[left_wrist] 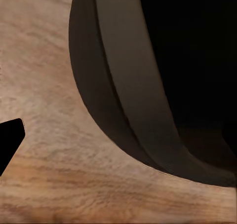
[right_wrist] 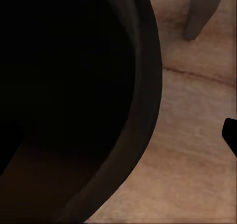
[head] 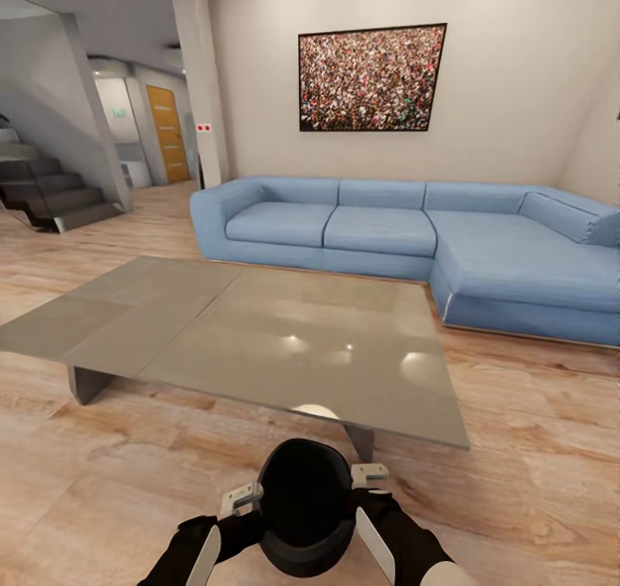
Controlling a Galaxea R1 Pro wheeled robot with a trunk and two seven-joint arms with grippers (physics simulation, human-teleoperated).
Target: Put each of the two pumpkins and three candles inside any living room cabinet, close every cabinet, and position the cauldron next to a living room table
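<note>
The black pot (head: pixel 306 508) is filling the gap between the left end effector (head: pixel 241 501) and the right end effector (head: pixel 370 476), blocking any pass between them. Just ahead, the low desk (head: pixel 250 336) is barring the way forward, its leg (right_wrist: pixel 202 11) standing near the pot. Bare wood floor (head: pixel 534 448) is lying open at both sides, and the sofa (head: pixel 413 241) is sitting beyond the desk.

One black cauldron (head: pixel 306 504), one long grey table (head: pixel 250 327), one blue corner sofa (head: pixel 413 233), one framed picture (head: pixel 372 77) on the wall, one staircase (head: pixel 52 194), one orange door (head: pixel 168 134), two grippers.
</note>
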